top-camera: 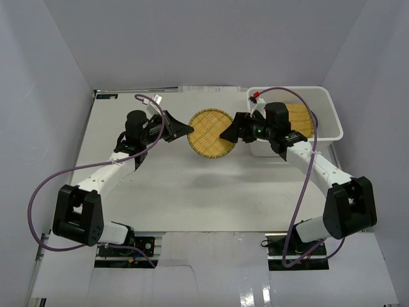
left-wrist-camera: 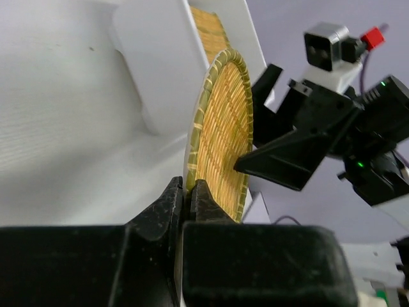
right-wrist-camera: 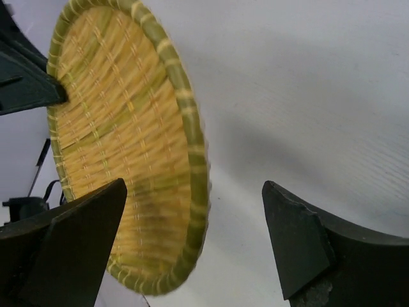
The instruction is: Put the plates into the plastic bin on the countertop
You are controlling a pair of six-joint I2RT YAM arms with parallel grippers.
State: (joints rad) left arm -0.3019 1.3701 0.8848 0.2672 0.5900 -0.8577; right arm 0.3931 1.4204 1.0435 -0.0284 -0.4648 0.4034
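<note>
A round woven yellow plate (top-camera: 211,133) hangs tilted on edge above the countertop (top-camera: 192,192). My left gripper (top-camera: 190,130) is shut on its left rim; the left wrist view shows the plate (left-wrist-camera: 223,128) rim pinched between the two fingers of this gripper (left-wrist-camera: 186,185). My right gripper (top-camera: 223,135) stands open at the plate's right rim. In the right wrist view the plate (right-wrist-camera: 121,128) edge lies between the spread fingers of the gripper (right-wrist-camera: 193,185), closer to the left one. The white plastic bin (top-camera: 326,112) at the back right holds another woven yellow plate (top-camera: 299,118).
The bin wall (left-wrist-camera: 160,64) rises to the right of the held plate, and the right arm's black finger (left-wrist-camera: 287,153) reaches in from the right. Grey walls close in the countertop on the left, back and right. A black tag (top-camera: 155,100) lies at the back left.
</note>
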